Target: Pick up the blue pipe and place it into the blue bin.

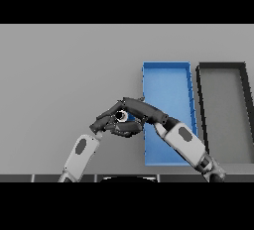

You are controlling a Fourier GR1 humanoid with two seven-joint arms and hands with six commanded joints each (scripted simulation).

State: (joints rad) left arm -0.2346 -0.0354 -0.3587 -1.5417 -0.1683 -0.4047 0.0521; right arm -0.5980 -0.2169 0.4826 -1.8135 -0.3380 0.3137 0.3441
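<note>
- Blue pipe barely visible, pinched between both hands just left of blue bin.
- Right hand fingers curled on it; left hand fingers curled alongside (hold unclear).
- Lifted, apparently; placing in bin remains.
- Dark bin beyond.

A dark bin sits on the grey table, far right.

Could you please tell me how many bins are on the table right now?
2. The blue bin lies right of centre, its lower part crossed by the right arm; the dark bin sits just beside it, further right. None appears hidden.
</note>
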